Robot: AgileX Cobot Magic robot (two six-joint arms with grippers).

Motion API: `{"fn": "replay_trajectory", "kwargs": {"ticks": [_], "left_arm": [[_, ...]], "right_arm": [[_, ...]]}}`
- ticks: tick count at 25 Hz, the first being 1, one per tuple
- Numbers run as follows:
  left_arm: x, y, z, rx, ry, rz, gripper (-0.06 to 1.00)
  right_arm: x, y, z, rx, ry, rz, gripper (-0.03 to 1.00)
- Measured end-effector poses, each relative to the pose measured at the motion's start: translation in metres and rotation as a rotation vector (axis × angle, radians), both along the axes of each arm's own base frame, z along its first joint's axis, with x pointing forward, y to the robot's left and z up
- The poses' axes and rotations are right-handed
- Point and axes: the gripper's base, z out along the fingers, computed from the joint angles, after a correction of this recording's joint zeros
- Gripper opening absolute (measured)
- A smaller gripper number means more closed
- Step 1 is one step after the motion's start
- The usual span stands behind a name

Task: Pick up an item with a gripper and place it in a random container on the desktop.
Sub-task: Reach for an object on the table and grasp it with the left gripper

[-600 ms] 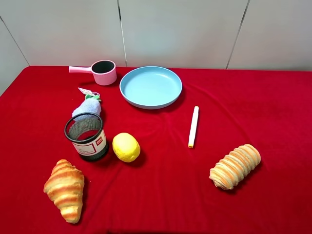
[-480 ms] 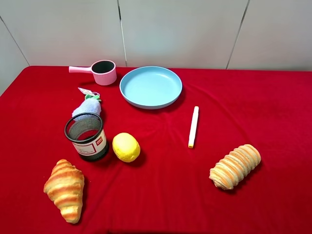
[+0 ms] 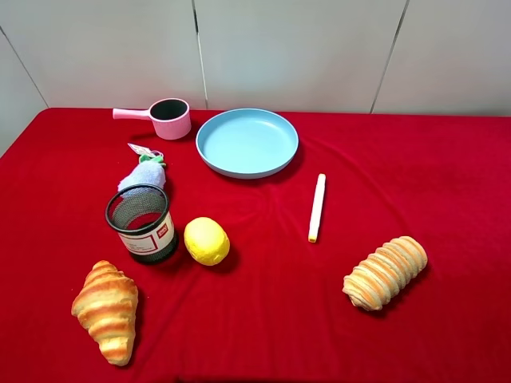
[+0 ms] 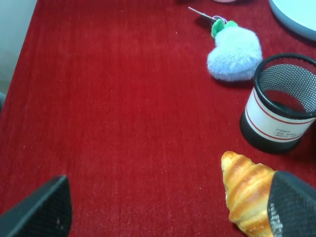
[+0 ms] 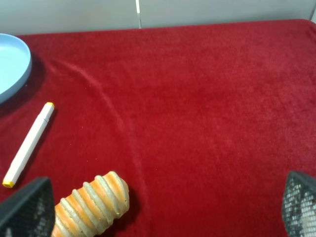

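Observation:
The pale blue-lavender plush ball (image 3: 144,175) with a green leaf top and white tag lies on the red desktop (image 3: 383,175), just behind the black mesh cup (image 3: 142,223). It also shows in the left wrist view (image 4: 235,55). The light-blue plate (image 3: 247,142) sits empty at the back middle; its rim shows in the right wrist view (image 5: 15,66). My left gripper (image 4: 168,210) is open and empty, fingers wide apart, hovering near the croissant (image 4: 249,191). My right gripper (image 5: 163,210) is open and empty, high up and short of the striped bread roll (image 5: 91,206). Neither arm shows in the high view.
A pink saucepan (image 3: 165,116) stands at the back left. A yellow lemon (image 3: 207,240) lies beside the mesh cup. A croissant (image 3: 106,309) lies front left, a striped bread roll (image 3: 385,272) front right, and a white marker (image 3: 317,207) right of centre.

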Motion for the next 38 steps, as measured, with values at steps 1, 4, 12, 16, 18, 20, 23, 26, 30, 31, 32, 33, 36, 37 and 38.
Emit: {"fn": "replay_trajectory", "kwargs": {"ticks": [1,4,12,16,18,20,23,26,30,31,32,33,36,37,38], "left_arm": [[0.000,0.000,0.000,0.000,0.000,0.000,0.79],[0.000,0.000,0.000,0.000,0.000,0.000,0.79],[0.000,0.000,0.000,0.000,0.000,0.000,0.79],[0.000,0.000,0.001,0.001,-0.002,0.001,0.80],[-0.002,0.001,0.004,0.006,-0.015,0.005,0.80],[-0.002,0.001,0.010,0.011,-0.023,0.008,0.80],[0.004,0.001,0.022,0.013,-0.002,0.009,0.80],[0.015,0.001,0.034,0.016,0.044,0.009,0.81],[0.033,0.000,0.050,0.030,0.110,0.003,0.89],[0.033,0.000,0.050,0.030,0.110,0.003,0.89],[0.040,-0.001,0.055,0.035,0.134,0.000,0.92],[0.045,-0.001,0.057,0.038,0.149,-0.003,0.94],[0.064,-0.002,0.066,0.047,0.206,-0.008,0.96],[0.071,-0.002,0.069,0.048,0.225,-0.009,0.96],[0.080,-0.003,0.072,0.050,0.251,-0.009,0.97]], "right_arm": [[0.000,0.000,0.000,0.000,0.000,0.000,0.69],[0.000,0.000,0.000,0.000,0.000,0.000,0.69],[0.000,0.000,0.000,0.000,0.000,0.000,0.69],[0.000,0.000,0.000,0.000,0.000,0.000,0.69],[0.000,0.000,0.000,0.000,0.000,0.000,0.69],[0.000,0.000,0.000,0.000,0.000,0.000,0.69],[0.000,0.000,0.000,0.000,0.000,0.000,0.69],[0.000,0.000,0.000,0.000,0.000,0.000,0.69],[0.000,0.000,0.000,0.000,0.000,0.000,0.69],[0.000,0.000,0.000,0.000,0.000,0.000,0.69],[0.000,0.000,0.000,0.000,0.000,0.000,0.69],[0.000,0.000,0.000,0.000,0.000,0.000,0.69],[0.000,0.000,0.000,0.000,0.000,0.000,0.69],[0.000,0.000,0.000,0.000,0.000,0.000,0.69],[0.000,0.000,0.000,0.000,0.000,0.000,0.69]]}}
